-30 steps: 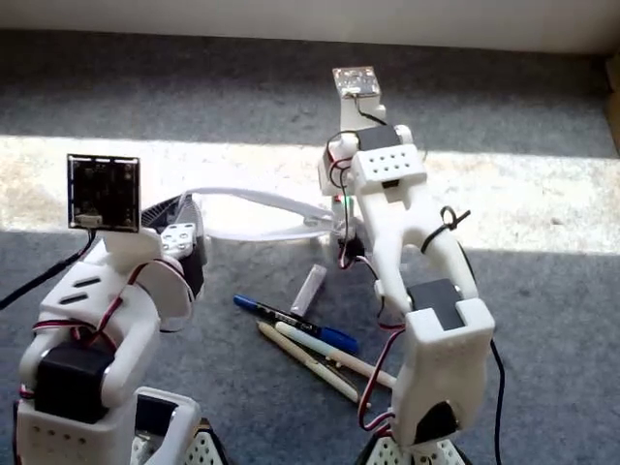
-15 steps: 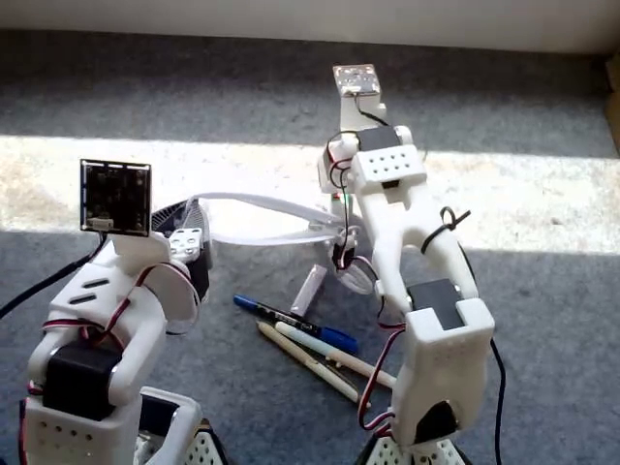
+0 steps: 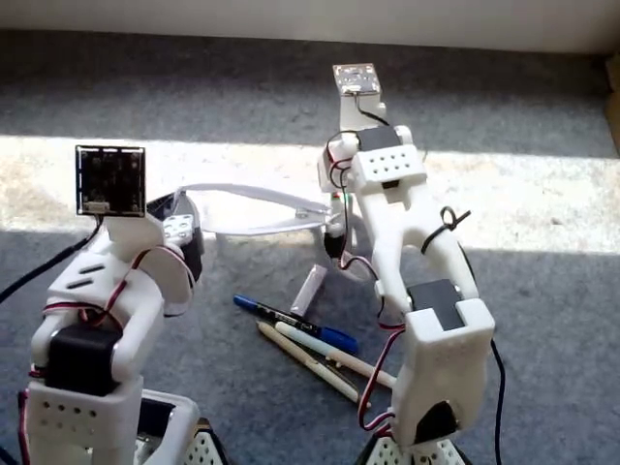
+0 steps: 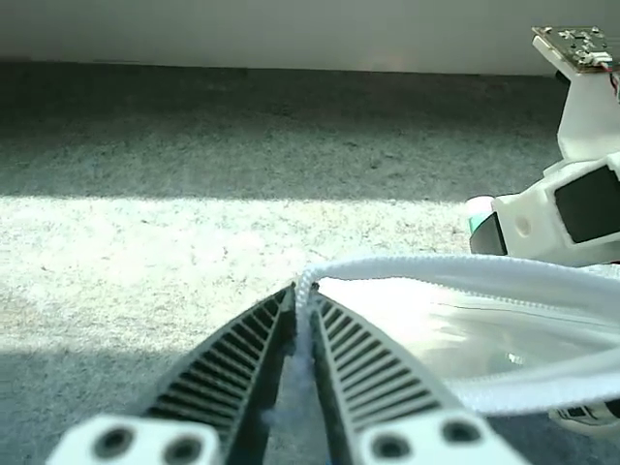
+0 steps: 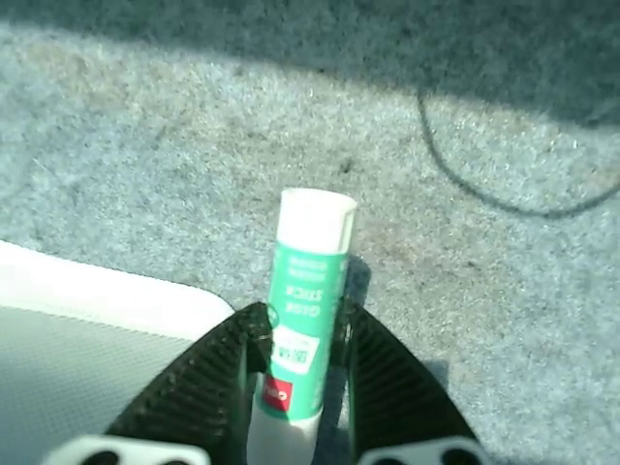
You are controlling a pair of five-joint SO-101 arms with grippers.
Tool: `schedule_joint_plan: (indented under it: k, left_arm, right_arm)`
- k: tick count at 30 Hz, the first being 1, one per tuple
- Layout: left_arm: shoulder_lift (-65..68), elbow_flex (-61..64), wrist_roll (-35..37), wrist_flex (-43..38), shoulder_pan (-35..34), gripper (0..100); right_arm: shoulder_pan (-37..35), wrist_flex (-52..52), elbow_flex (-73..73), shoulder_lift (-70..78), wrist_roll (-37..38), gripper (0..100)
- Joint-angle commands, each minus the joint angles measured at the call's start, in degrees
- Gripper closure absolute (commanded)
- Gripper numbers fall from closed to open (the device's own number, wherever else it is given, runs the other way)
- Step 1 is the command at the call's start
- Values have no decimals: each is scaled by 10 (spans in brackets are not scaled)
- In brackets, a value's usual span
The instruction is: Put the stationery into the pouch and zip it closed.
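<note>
1. The left tool (image 4: 302, 295) is clenched on the left end of the pouch (image 4: 455, 320). The white zip tape (image 4: 407, 269) is pinched between its ribbed jaws. From that corner the tape is seen to part into 2 bands, so the mouth is judged to be open.
2. The right tool (image 5: 305, 318) is closed around a green and white glue stick (image 5: 310, 262). The stick is gripped about its lower half, with its white end pointing away from the wrist and the pouch's white edge just beside it.
3. In the high view the pouch is spanned between the 2 arms, at the far side of the loose stationery, over the sunlit strip of the grey carpet (image 3: 542, 320). Whether it rests on the carpet or is lifted clear cannot be told.
4. On the carpet, nearer than the pouch, a blue pen (image 3: 295, 322), 2 cream pens (image 3: 310, 364) and a short white tube (image 3: 310, 289) are laid close together between the arms' bases.
5. The step in hand is judged to be the loading of the glue stick. With 4 items on the carpet and the zip undone, the task is judged to be at an early stage.
6. For the next move, the stick would need to be lined up with the gap between the 2 bands. It would then be carried past the tape before the right tool is released. A firm hold by the left tool is called for so that the mouth is not let collapse. A stick caught on the tape, or dropped beside the pouch, is the likely failure.
</note>
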Motion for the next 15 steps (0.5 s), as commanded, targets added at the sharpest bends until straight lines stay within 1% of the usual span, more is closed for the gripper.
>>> schedule_joint_plan:
  k: [1, 5, 10, 15]
  left_arm:
    - [87, -44, -1, -8, -22, 990]
    - [137, -69, 0, -8, -46, 992]
    - [149, -69, 0, -11, -46, 991]
    - [150, -69, 0, -11, -46, 991]
  right_arm:
    - [8, -1, -4, -44, -6, 993]
    - [20, 23, -9, -60, -6, 993]
    - [20, 26, -4, -95, -6, 993]
    - [20, 63, -6, -134, -6, 993]
